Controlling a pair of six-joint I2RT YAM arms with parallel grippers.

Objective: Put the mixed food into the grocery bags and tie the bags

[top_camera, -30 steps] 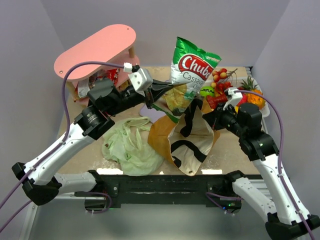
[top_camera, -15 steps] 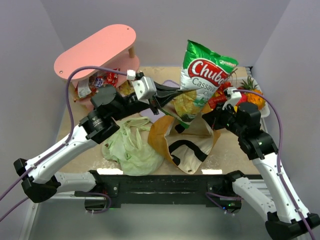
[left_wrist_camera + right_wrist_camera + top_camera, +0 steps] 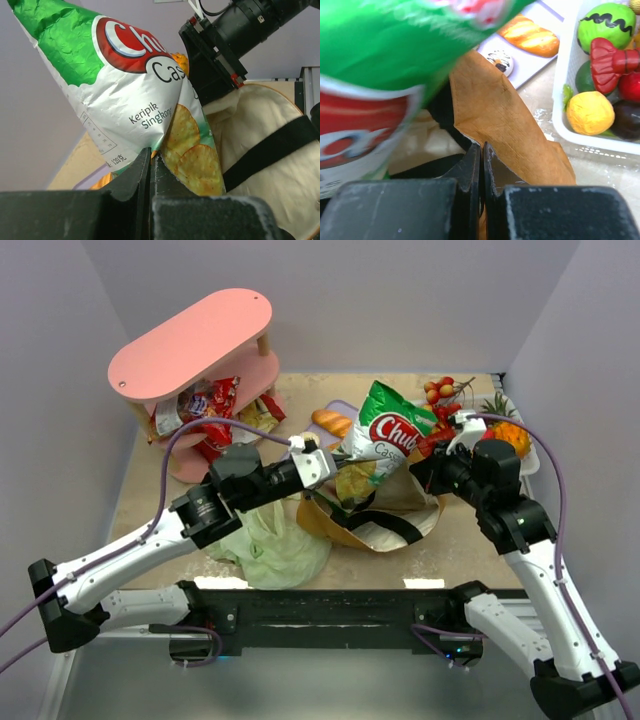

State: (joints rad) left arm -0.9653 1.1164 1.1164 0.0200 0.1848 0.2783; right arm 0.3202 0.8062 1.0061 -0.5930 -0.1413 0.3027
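The large green-and-white chips bag (image 3: pixel 385 432) leans tilted over the mouth of the brown paper grocery bag (image 3: pixel 372 525), its lower end down in the opening. My left gripper (image 3: pixel 338 466) is shut on the chips bag's left side. My right gripper (image 3: pixel 426 466) is shut on the brown bag's rim (image 3: pixel 495 115), holding that side up. The pale-green plastic bag (image 3: pixel 265 540) lies crumpled at the front left. A bread loaf (image 3: pixel 331 422) lies behind the bags. Red snack packets (image 3: pixel 205 405) sit on the pink shelf's lower level.
A pink two-level shelf (image 3: pixel 190 335) stands at the back left. A white basket (image 3: pixel 600 145) of toy fruit sits at the right, close to my right gripper. The loaf and a small pale round piece (image 3: pixel 497 61) rest on a lilac tray (image 3: pixel 530 65).
My left gripper has come down and toward the front with the chips bag, from high above the table into the brown bag's mouth. The right gripper has kept its hold on the rim.
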